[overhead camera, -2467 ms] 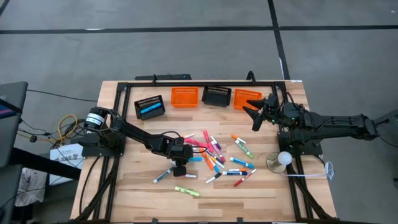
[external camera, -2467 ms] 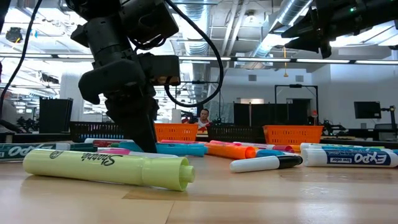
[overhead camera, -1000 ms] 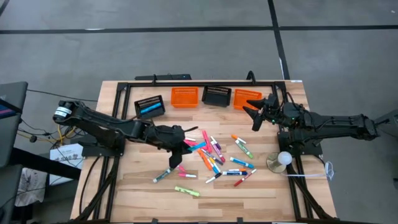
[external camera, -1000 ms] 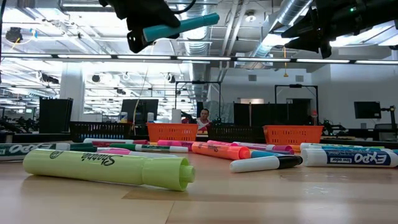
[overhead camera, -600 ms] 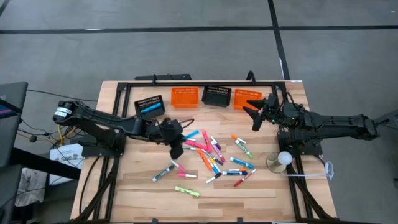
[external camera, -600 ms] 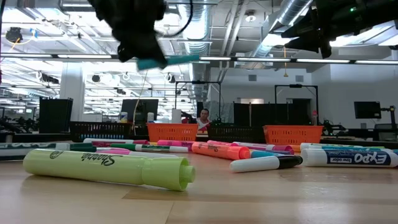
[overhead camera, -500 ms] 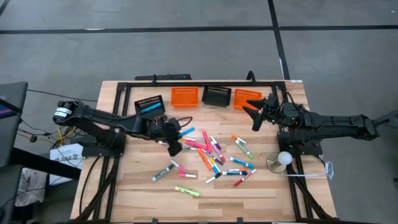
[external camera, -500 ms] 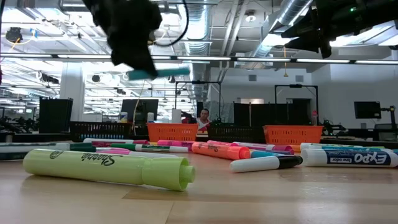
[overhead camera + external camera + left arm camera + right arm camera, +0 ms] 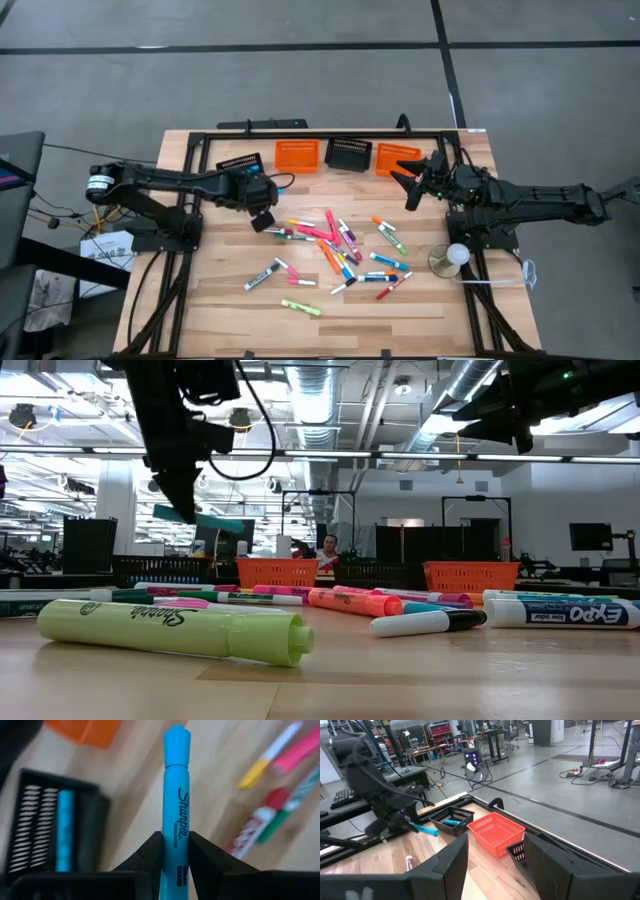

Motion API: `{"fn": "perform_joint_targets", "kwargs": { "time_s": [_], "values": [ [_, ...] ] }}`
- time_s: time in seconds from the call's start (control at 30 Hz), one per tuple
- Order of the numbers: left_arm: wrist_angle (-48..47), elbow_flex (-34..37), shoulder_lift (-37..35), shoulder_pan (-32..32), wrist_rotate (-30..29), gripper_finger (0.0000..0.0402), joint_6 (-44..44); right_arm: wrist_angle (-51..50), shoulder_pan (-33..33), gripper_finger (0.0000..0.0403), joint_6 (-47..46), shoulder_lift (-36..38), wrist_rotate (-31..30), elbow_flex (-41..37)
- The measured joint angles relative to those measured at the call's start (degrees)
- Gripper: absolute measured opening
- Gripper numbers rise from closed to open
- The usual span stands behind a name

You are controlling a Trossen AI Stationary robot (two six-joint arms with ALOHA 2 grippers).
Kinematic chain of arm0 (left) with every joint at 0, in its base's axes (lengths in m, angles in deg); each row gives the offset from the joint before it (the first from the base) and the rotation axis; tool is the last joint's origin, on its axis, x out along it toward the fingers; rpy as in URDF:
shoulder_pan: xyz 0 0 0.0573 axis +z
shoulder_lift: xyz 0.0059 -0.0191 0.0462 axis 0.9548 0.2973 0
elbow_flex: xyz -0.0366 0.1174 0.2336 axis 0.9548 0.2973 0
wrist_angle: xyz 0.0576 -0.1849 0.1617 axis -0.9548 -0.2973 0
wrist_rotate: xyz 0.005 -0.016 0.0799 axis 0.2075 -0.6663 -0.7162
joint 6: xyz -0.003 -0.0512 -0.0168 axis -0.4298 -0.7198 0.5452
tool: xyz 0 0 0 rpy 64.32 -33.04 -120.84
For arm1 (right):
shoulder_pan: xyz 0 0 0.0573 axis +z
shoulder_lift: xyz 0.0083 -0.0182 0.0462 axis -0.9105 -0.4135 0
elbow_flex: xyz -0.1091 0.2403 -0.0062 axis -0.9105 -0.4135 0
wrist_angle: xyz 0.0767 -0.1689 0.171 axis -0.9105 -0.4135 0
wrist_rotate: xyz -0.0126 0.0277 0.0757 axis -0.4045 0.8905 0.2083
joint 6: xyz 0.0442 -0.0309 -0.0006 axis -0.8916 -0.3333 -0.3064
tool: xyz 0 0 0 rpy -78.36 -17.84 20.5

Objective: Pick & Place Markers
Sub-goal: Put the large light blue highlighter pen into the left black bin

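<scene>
My left hand (image 9: 175, 851) clamps a blue marker (image 9: 176, 800), aloft just beside the black basket (image 9: 240, 168) that already holds one blue marker. Carry over its middle, lower, align lengthwise, then release. Right hand (image 9: 413, 183), fingers apart and empty, waits over the orange basket (image 9: 396, 158), far from it.

A light-blue Sharpie marker (image 9: 176, 815) is clamped between the left tool's (image 9: 175, 851) fingers, lifted above the counter (image 9: 430, 305). The other markers (image 9: 340, 250) lie scattered mid-counter; another blue marker (image 9: 64, 830) lies inside a black basket (image 9: 35, 827).
</scene>
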Motion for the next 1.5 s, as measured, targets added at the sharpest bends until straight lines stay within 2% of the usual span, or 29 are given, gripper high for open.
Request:
{"fn": "perform_joint_targets", "kwargs": {
  "time_s": [0.17, 0.4, 0.53, 0.7, 1.07, 1.5],
  "values": [
    [-3.1, 0.0, -2.1, 5.5, -0.5, 0.0076, 5.8, 0.0, 0.0, 0.0184, 0.0, 0.0, 0.0, 0.0],
    [-4.4, 0.0, -9.9, 16.8, -0.5, 0.0076, 14.9, 0.0, 0.0, 0.0184, 0.0, 0.0, 0.0, 0.0],
    [-4.5, 0.0, -13.3, 22.9, 1.9, 0.0076, 20.2, 0.0, 0.0, 0.0184, 0.0, 0.0, 0.0, 0.0],
    [-4.5, 0.0, -13.7, 27.5, 3.7, 0.0076, 23.6, 0.0, 0.0, 0.0184, 0.0, 0.0, 0.0, 0.0],
    [-3.2, 0.3, -7.8, 31.5, 3.9, 0.0076, 21.2, 0.0, 0.0, 0.0184, 0.0, 0.0, 0.0, 0.0],
    [6.2, 12.8, -7.2, 34.2, 7.5, 0.0076, 14.1, 0.0, 0.0, 0.0184, 0.0, 0.0, 0.0, 0.0]
  ]
}}
